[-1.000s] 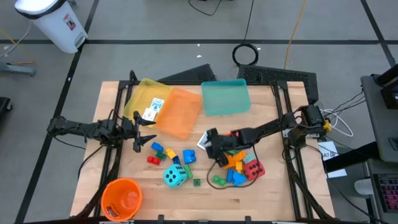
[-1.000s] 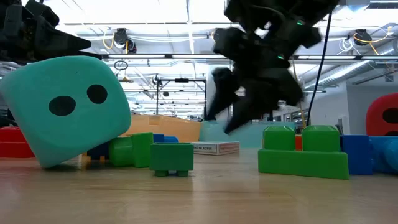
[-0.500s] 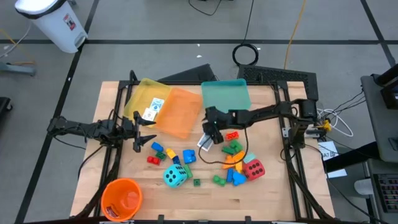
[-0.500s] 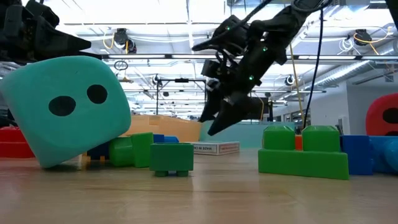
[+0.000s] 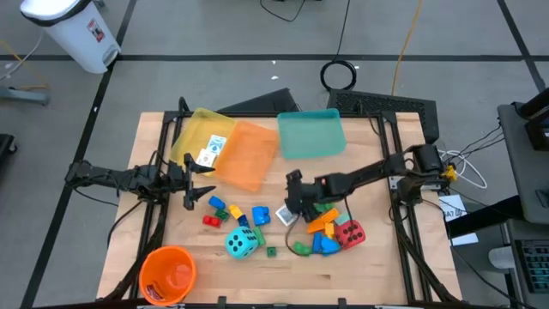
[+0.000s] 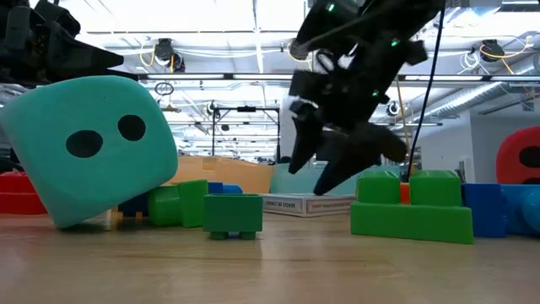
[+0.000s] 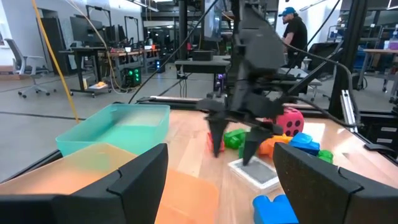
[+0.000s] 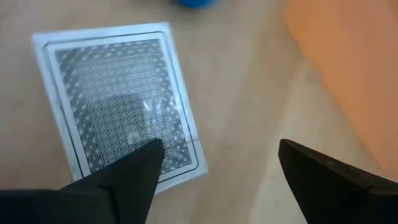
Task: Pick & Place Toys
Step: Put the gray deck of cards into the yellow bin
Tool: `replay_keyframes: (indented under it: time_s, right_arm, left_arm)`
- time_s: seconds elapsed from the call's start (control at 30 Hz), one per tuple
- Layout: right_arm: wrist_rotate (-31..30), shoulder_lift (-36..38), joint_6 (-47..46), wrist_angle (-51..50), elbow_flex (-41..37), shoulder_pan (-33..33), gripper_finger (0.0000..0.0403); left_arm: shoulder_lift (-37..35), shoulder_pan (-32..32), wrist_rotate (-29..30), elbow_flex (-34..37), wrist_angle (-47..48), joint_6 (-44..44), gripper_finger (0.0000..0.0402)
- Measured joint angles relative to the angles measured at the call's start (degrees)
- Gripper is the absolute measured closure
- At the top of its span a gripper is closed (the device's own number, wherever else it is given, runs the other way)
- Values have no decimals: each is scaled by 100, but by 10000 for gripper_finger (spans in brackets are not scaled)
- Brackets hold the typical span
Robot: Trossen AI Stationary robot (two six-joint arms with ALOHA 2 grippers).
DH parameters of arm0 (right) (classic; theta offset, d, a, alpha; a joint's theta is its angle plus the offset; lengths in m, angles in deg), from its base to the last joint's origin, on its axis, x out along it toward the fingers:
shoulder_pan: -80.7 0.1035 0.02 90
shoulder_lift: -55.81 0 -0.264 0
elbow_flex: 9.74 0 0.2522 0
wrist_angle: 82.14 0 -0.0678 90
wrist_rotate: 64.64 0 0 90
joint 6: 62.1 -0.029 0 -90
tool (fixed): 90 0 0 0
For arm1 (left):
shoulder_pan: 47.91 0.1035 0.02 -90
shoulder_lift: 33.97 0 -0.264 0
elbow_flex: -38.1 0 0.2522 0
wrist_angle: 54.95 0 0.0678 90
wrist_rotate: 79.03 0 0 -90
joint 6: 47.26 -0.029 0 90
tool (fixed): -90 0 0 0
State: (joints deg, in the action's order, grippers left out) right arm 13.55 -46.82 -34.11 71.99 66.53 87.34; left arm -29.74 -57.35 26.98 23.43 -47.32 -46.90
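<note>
A white picture-card box point(image 8: 118, 99) lies flat on the table's middle point(image 5: 286, 215), with a patterned face up. My right gripper point(image 8: 217, 149) hangs open just over it point(image 5: 292, 206), fingers pointing down point(image 6: 308, 179). To its right lies a pile of bricks point(image 5: 322, 230) with the red die point(image 5: 349, 233). The cyan die point(image 5: 241, 242) and loose bricks point(image 5: 225, 210) lie to the left. My left gripper point(image 5: 202, 190) waits open at the table's left, near the orange tray. My right gripper comes at the card box from above, open. One fingertip point(image 8: 146, 155) stands over the box's corner point(image 8: 183, 165) and the other over bare table. I cannot tell whether the fingertip touches the box.
Yellow point(image 5: 204, 137), orange point(image 5: 244, 154) and teal point(image 5: 310, 134) trays lie along the far side. An orange bucket point(image 5: 167, 273) stands at the near left corner. A small green brick point(image 5: 271, 251) lies near the cyan die. A person stands in the room beyond the table.
My right gripper rose from the brick pile, swung toward the far edge, then came back down toward the near edge over the card box. The card box has slid a little toward the near edge. The left arm kept still.
</note>
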Motion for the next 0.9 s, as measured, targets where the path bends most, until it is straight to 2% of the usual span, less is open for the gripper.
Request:
replay_keyframes:
  time_s: [0.13, 0.23, 0.33, 0.53, 0.7, 0.9]
  right_arm:
    - [-1385, 13, 1259, 927, -27, 432, 90]
    - [-1774, 28, 1477, 1686, -14, 640, 90]
    - [-1800, 24, 1225, 2326, -21, 697, 90]
    - [-1774, 26, -3, 3179, -14, 608, 90]
    - [-497, 26, -996, 3257, -16, 283, 90]
    - [-440, 28, -1848, 3739, -12, 45, 90]
  left_arm:
    - [0, 2, 0, 0, 0, -5, 105]
    - [0, 2, 0, 0, 1, -7, 105]
    - [-2, 4, 0, 0, -2, 0, 105]
    - [-1, 4, 0, 0, 0, -5, 105]
    - [-2, 2, 0, 0, 0, -7, 105]
    - [-1, 0, 0, 0, -1, -5, 105]
